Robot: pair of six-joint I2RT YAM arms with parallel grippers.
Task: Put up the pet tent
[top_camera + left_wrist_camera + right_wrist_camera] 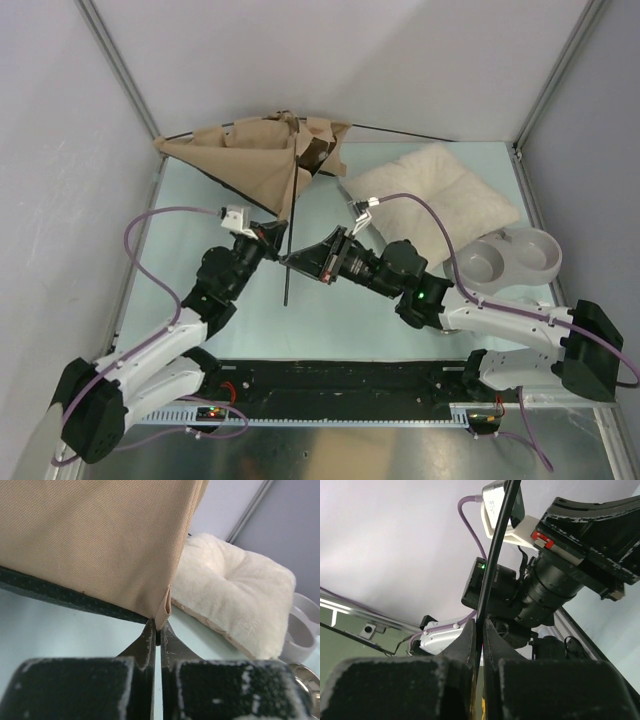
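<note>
The tan pet tent [262, 157] lies collapsed at the back left of the table, a thin black pole [288, 262] running from its top down toward the arms. In the left wrist view the tent's tan fabric [95, 540] fills the upper left, with its dark floor edge [60, 594] below. My left gripper [158, 630] is shut on the tent's lower fabric corner. My right gripper [480, 626] is shut on the black pole [492, 575], just right of the left gripper [283, 240] in the top view.
A fluffy cream pillow [440, 195] lies at the back right, also seen in the left wrist view [235, 592]. A grey double pet bowl [505, 258] stands to the right of it. Metal frame posts stand at the back corners.
</note>
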